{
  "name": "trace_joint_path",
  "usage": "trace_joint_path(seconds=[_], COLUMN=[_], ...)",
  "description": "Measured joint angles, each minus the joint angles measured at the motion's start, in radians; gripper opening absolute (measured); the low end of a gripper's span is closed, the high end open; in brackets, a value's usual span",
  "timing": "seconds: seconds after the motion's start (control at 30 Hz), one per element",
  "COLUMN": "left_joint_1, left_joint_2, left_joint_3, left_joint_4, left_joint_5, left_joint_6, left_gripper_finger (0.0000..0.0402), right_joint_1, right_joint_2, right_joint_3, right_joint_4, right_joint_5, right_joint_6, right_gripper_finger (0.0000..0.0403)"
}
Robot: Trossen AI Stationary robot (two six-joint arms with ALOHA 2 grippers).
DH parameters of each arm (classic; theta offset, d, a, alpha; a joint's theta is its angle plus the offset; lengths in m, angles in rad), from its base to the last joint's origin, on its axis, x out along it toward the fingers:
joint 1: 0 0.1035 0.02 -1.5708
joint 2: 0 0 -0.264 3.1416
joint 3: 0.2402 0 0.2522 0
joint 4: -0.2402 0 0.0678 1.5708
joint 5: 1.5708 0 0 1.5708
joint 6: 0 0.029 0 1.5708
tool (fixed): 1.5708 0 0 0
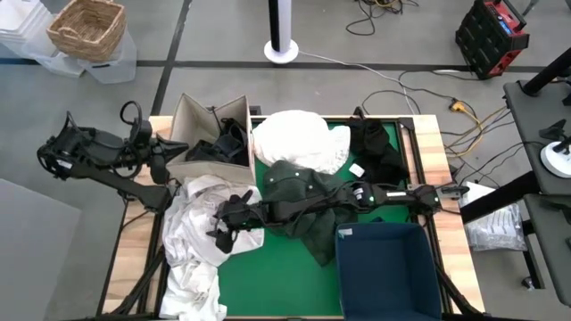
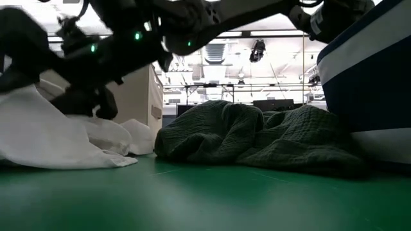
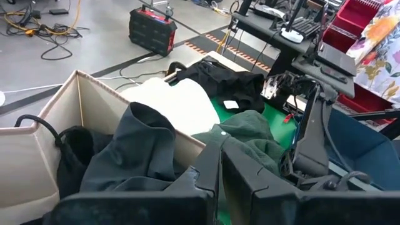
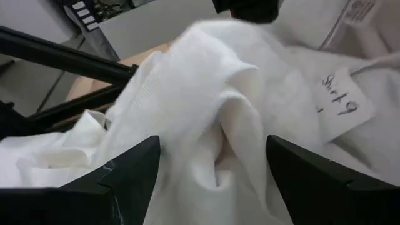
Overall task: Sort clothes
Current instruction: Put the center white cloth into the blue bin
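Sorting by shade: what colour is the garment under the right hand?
White garment, under the open right hand; right wrist view shows it best.

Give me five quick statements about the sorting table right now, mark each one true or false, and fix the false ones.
1. The right claw is open above the white garment. True.
2. The navy bin already holds a white garment. False: nothing shows inside it in the high view.
3. The cardboard box holds dark clothes. True.
4. The dark green garment lies inside the cardboard box. False: it lies on the green mat, under the right arm.
5. The left claw is open and reaching over the navy bin. False: it is shut and sits beside the cardboard box.
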Motion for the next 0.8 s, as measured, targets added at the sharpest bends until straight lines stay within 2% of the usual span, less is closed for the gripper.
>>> trace_joint_path(seconds=[0.17,0.3,0.4,0.57,0.6,0.8], left_joint_1=[0.0,0.0,0.0,0.0,0.0,0.0], left_joint_2=[-0.001,-0.001,-0.002,-0.002,-0.002,-0.004], left_joint_3=[0.0,0.0,0.0,0.0,0.0,0.0], left_joint_4=[0.0,0.0,0.0,-0.001,-0.001,-0.012], left_joint_5=[-0.005,-0.007,-0.008,-0.008,-0.008,-0.009], left_joint_6=[0.0,0.003,0.005,0.028,0.029,0.034], left_gripper_finger=[0.0,0.0,0.0,0.0,0.0,0.0], right_joint_1=[0.0,0.0,0.0,-0.001,-0.001,0.0], right_joint_2=[0.044,0.061,0.061,0.052,0.047,0.005], right_joint_3=[0.0,0.0,0.0,0.0,0.0,0.0], right_joint_4=[0.003,0.0,-0.001,-0.009,-0.01,-0.044], right_joint_5=[0.001,0.001,0.001,-0.01,-0.01,-0.016], right_joint_6=[0.003,0.004,0.004,-0.001,-0.01,-0.036], right_gripper_finger=[0.0268,0.0225,0.0168,0.0036,0.0025,0.0012])
